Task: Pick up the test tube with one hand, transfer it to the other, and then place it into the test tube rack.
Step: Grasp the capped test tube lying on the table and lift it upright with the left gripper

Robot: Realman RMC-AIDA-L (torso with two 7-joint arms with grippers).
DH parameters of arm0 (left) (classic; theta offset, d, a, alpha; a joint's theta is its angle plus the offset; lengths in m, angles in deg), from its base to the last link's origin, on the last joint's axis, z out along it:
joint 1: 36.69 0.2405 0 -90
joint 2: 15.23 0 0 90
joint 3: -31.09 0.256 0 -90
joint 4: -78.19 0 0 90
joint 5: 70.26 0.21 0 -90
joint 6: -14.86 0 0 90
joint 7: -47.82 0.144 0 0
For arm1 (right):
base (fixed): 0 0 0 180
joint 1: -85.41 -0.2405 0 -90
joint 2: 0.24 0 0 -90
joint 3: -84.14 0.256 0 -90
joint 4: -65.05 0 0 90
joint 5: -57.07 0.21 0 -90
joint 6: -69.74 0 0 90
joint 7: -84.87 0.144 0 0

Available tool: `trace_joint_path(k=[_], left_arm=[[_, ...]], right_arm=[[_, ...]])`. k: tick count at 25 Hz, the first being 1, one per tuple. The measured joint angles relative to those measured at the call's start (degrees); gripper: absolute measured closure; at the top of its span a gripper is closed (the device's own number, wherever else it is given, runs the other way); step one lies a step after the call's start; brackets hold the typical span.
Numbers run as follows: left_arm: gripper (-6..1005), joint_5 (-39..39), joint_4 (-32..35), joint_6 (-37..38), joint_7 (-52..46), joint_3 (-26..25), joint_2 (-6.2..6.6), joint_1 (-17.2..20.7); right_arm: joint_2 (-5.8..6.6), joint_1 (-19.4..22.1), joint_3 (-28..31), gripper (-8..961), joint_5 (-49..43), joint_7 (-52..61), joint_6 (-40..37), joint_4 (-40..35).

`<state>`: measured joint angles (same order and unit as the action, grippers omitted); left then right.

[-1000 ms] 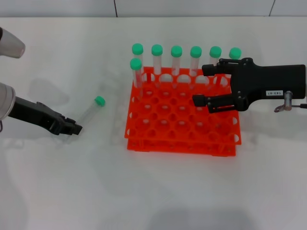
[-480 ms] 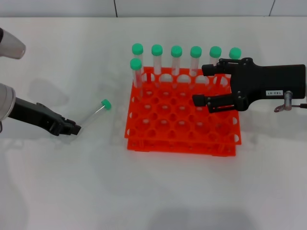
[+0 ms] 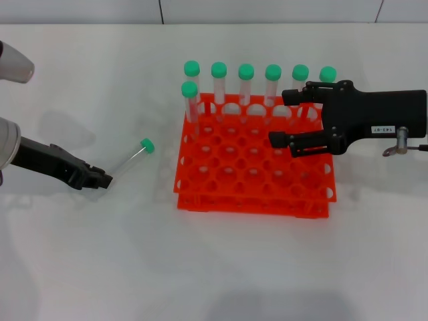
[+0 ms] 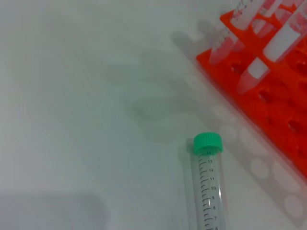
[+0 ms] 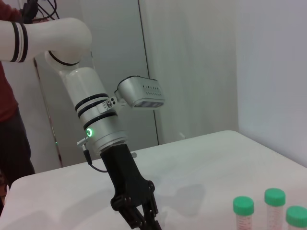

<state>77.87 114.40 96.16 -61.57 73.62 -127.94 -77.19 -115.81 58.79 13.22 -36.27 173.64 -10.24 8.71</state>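
The test tube (image 3: pixel 130 159), clear with a green cap, slants on the white table left of the orange-red rack (image 3: pixel 227 195). My left gripper (image 3: pixel 102 179), unlabelled, is low at the tube's bottom end, and its fingers look closed on that end. The left wrist view shows the tube (image 4: pixel 209 187) cap-end away and the rack's corner (image 4: pixel 283 105). My right gripper (image 3: pixel 286 119), with the white label, hovers open and empty over the rack's right rear part. The right wrist view shows the left gripper (image 5: pixel 142 216) with its green wrist light.
Several green-capped tubes stand in the rack's back row (image 3: pixel 246 83), with one more in the second row at the left (image 3: pixel 190 100). Their caps show in the right wrist view (image 5: pixel 243 205). White table lies all around the rack.
The tube's cap has swung a little right and toward the rack. The left gripper has closed slightly at the tube's bottom end. The right arm has not moved.
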Motion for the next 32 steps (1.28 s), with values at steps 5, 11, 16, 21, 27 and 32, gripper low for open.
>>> trace_joint_path(k=[5, 11, 16, 21, 27, 32], left_arm=[[802, -0.3, 0.2, 0.2, -0.3, -0.6, 0.19, 0.0], [799, -0.6, 2.0, 1.5, -0.2, -5.8, 1.03, 1.0], [797, -6.3, 8.0, 2.7, 1.0, -9.2, 1.38, 3.8], [794, -18.4, 11.1, 2.3, 3.5, -9.2, 2.34, 6.5], [792, -32.5, 11.5, 1.9, 10.9, -9.1, 1.92, 7.0], [789, -39.4, 10.8, 1.9, 17.6, -8.6, 0.24, 6.2]], right_arm=[[0.05, 0.1, -0.1, 99, 0.5, 0.0, 0.0, 0.0], [0.05, 0.2, 0.1, 98, 0.7, -0.1, 0.0, -0.1], [0.00, 0.2, 0.2, 98, 1.1, -0.2, 0.0, -0.1], [0.03, 0.3, 0.2, 99, 2.1, -0.9, 0.3, 0.0], [0.09, 0.4, 0.3, 99, 2.5, -1.1, 0.5, -0.1], [0.17, 0.3, 0.4, 99, 3.4, -1.5, 0.5, -0.5]])
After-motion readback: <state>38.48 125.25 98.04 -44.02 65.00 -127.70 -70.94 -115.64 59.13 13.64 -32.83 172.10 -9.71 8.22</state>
